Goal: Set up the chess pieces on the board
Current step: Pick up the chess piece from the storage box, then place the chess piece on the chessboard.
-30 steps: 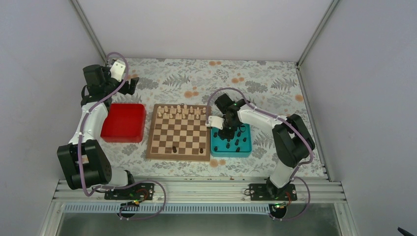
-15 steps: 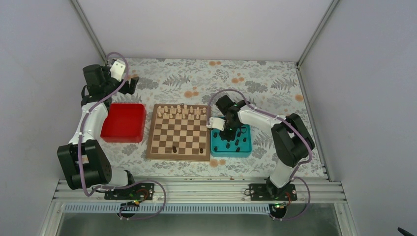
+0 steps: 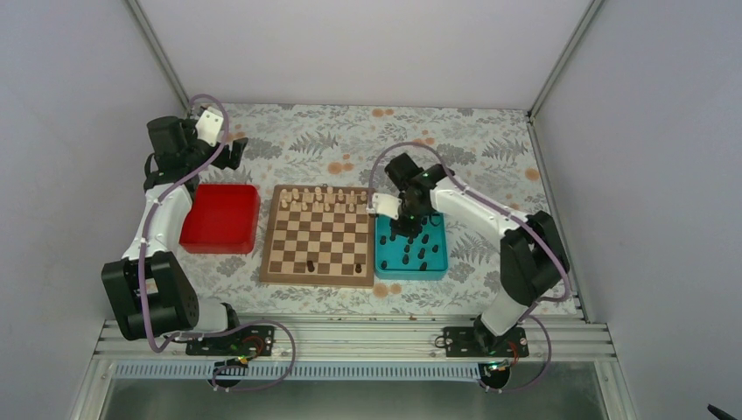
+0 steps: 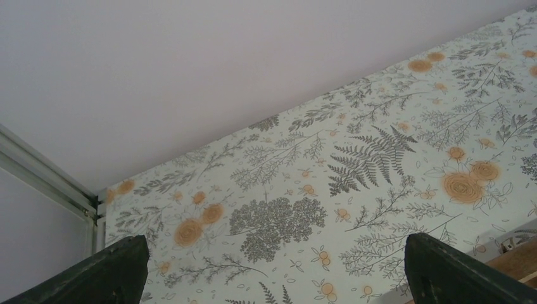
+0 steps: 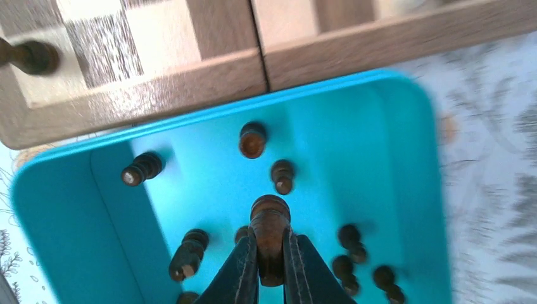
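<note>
Right fingers (image 5: 243, 272) around dark chess piece (image 5: 269, 223)

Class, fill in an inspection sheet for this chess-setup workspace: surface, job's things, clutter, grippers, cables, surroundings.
Surface: floral cloth covers the table.
Job's things: board carries two dark pieces near its front edge; more lie in the teal tray.
Clutter: red tray; pale pieces on the board's far rows.
Grippers: left gripper open, empty; right gripper shut on the held piece, above the teal tray.
Cables: purple cables run along both arms.
Surroundings: white walls, metal rail.
</note>
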Robot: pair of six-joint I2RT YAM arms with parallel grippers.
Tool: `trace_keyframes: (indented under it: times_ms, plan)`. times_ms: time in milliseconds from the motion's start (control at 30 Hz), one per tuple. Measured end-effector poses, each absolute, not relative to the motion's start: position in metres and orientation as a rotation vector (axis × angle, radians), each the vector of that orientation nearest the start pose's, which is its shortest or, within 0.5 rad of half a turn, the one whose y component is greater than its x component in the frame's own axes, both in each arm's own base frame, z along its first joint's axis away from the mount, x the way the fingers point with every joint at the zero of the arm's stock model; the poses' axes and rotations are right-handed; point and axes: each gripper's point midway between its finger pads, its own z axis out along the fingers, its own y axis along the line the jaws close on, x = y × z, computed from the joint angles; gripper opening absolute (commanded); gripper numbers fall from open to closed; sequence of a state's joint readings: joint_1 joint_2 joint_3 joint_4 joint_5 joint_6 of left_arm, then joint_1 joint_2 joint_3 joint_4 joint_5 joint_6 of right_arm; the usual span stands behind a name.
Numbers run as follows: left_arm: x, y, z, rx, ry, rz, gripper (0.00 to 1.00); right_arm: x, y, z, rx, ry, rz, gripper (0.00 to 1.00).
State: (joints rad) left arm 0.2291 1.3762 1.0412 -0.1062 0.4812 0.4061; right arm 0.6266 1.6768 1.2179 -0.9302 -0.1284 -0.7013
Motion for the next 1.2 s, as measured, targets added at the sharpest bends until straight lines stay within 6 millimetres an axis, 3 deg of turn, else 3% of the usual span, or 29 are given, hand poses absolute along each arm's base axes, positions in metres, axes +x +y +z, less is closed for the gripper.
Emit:
trace_keyframes:
  times_ms: [300, 433, 600, 767, 933, 1200]
  plan:
    - [0.428, 0.018, 0.258, 0.474, 1.885, -0.058, 1.00, 0.293, 0.243, 0.178, -1.756, 2.141, 0.116, 0.05]
    - [0.428, 0.018, 0.258, 0.473, 1.886, -0.058, 1.00, 0.289, 0.278, 0.190, -1.828, 2.061, 0.124, 0.05]
    - [0.427, 0.020, 0.259, 0.471, 1.887, -0.045, 1.00, 0.269, 0.321, 0.172, -1.976, 1.997, 0.151, 0.05]
    - [0.427, 0.021, 0.259, 0.471, 1.888, -0.035, 1.00, 0.242, 0.346, 0.142, -2.115, 1.973, 0.177, 0.05]
    - [0.427, 0.021, 0.259, 0.470, 1.888, -0.035, 1.00, 0.221, 0.351, 0.121, -2.188, 1.962, 0.207, 0.05]
    - [0.427, 0.021, 0.259, 0.469, 1.888, -0.037, 1.00, 0.196, 0.337, 0.085, -2.273, 2.014, 0.250, 0.04]
